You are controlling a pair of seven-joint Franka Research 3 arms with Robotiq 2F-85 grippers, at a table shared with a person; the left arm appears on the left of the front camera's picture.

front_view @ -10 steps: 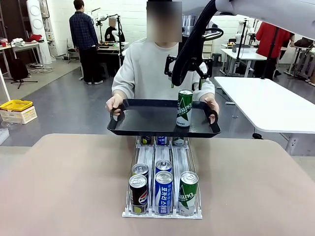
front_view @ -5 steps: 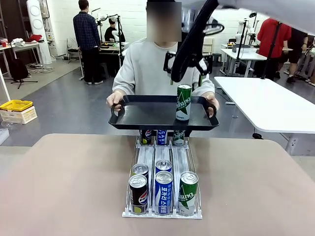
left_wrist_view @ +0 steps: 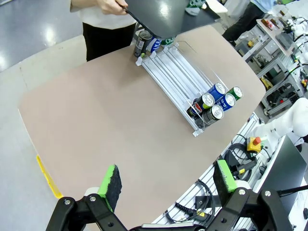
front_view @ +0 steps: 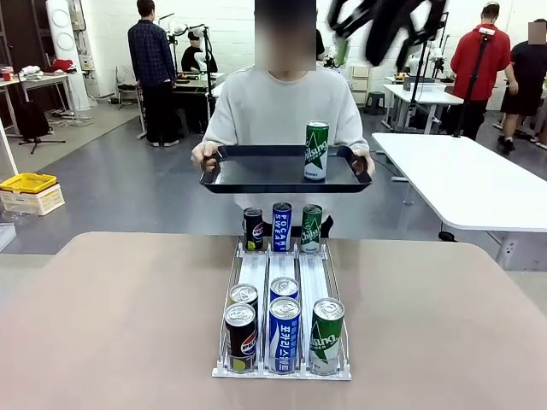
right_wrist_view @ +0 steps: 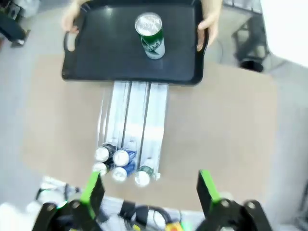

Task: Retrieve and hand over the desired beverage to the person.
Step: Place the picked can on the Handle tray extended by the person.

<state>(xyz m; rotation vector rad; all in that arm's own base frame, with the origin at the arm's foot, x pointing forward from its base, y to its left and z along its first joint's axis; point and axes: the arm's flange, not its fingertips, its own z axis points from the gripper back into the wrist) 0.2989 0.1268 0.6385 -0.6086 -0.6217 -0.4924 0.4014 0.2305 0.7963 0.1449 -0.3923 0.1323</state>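
Left gripper (left_wrist_view: 167, 177): jaws at full spread, nothing between the green pads, poised high above the tan matte table (left_wrist_view: 96, 125). Right gripper (right_wrist_view: 149, 186): also wide open and empty, looking down on the table from high above.

Nearest on the table, a clear three-lane rack (front_view: 256, 272) holds a black cola can (front_view: 240, 337), a blue can (front_view: 284, 333) and a green front can (front_view: 326, 335) against its front stop. Two more cans sit directly behind the black and the blue. Three far cans (front_view: 281, 226), black, blue and green, stand upright at the rack's far end.

Beyond them, the person (front_view: 282, 107) holds a black rimmed tray (front_view: 256, 175) level by both handles. The green beverage can (front_view: 316, 150), a glossy metal cylinder, stands upright on the tray's right half.

Against one second ago, the tray is higher and now uncovers the far cans. The right arm (front_view: 385, 21) has lifted away from the beverage can and is a blur at the top.
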